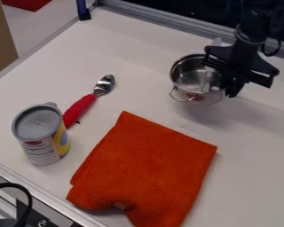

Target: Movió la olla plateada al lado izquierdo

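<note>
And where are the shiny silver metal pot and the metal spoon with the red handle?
Silver metal pot point(191, 80): camera view, on its inside.
Metal spoon point(82, 107): camera view, on its handle.

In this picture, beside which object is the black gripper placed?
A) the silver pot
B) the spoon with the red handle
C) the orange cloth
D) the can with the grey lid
A: the gripper is at the rim of the silver pot, while the can, the cloth and the spoon all lie away from it.
</note>
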### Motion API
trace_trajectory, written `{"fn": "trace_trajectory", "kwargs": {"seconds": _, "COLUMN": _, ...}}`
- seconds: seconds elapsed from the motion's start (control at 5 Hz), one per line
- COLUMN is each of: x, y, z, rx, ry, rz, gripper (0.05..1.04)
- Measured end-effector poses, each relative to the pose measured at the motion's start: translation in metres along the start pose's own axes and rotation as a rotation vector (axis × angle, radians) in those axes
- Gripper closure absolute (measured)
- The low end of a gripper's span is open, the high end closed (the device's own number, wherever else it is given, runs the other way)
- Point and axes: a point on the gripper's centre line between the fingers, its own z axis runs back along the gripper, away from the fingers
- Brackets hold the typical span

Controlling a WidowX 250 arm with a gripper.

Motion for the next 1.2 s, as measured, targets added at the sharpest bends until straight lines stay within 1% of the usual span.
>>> {"fn": "trace_trajectory", "kwargs": {"seconds": 0.2, "x": -0.006, "y": -0.023, "z": 0.001, "rx": -0.029, "ry": -0.025, "rz": -0.084, "gripper": 1.026}}
{"fn": "trace_trajectory", "kwargs": {"seconds": 0.4, "x": -0.013, "y": -0.040, "z": 0.000, "rx": -0.023, "ry": -0.057, "rz": -0.140, "gripper": 1.026}}
{"fn": "trace_trajectory", "kwargs": {"seconds": 0.6, "x": -0.017, "y": -0.053, "z": 0.001, "rx": -0.025, "ry": -0.074, "rz": -0.164, "gripper": 1.026}}
{"fn": "trace_trajectory", "kwargs": {"seconds": 0.8, "x": -0.024, "y": -0.061, "z": -0.008, "rx": -0.010, "ry": -0.063, "rz": -0.207, "gripper": 1.026}}
{"fn": "trace_trajectory", "kwargs": {"seconds": 1.0, "x": -0.024, "y": -0.061, "z": -0.015, "rx": 0.007, "ry": -0.059, "rz": -0.192, "gripper": 1.026}}
{"fn": "trace_trajectory", "kwargs": {"seconds": 1.2, "x": -0.024, "y": -0.060, "z": -0.018, "rx": -0.035, "ry": -0.033, "rz": -0.165, "gripper": 1.001}}
